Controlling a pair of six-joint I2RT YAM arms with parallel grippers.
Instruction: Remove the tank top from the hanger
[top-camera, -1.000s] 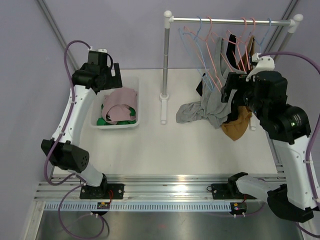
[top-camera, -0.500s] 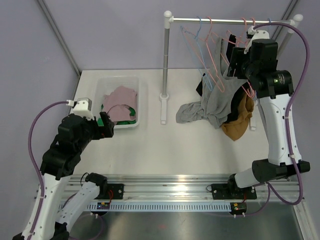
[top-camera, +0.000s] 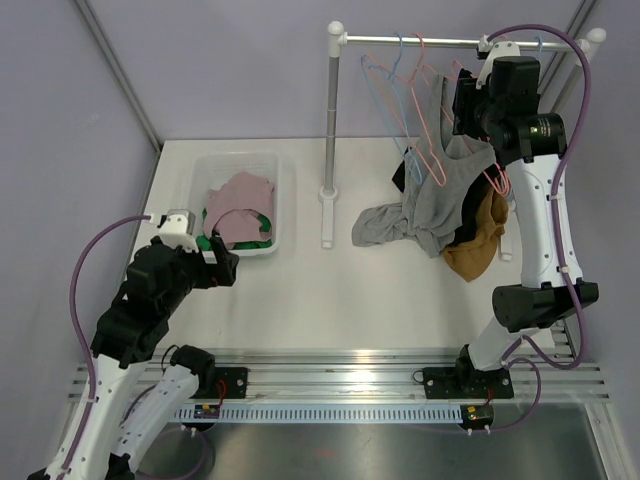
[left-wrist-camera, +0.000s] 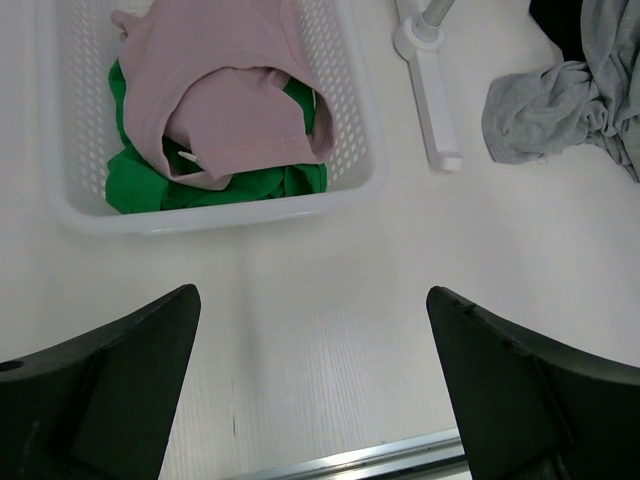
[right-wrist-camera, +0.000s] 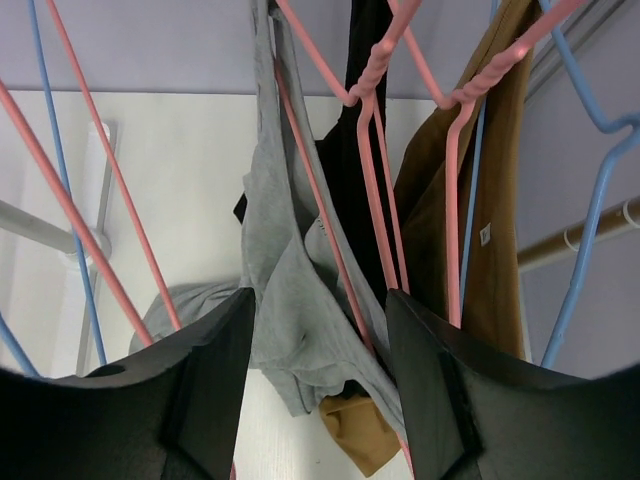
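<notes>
In the top view, the basket (top-camera: 285, 195) sits on the table (top-camera: 350, 290) at centre left, with a heap of clothes (top-camera: 240, 210) in it. The rack's upright (top-camera: 329, 110) stands just right of the basket. Its rail (top-camera: 440, 42) runs across the upper right, with hangers (top-camera: 405, 80) along it. The tank top (top-camera: 440, 195) hangs on one hanger (right-wrist-camera: 366, 75) right of centre, its lower end lying on the table. More garments (top-camera: 478, 245) hang just right of it.

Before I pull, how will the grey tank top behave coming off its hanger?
Probably floppy and light: the grey tank top drapes in folds, its lower end pooled on the table. It may snag, since a strap looks looped over the pink hanger.
</notes>
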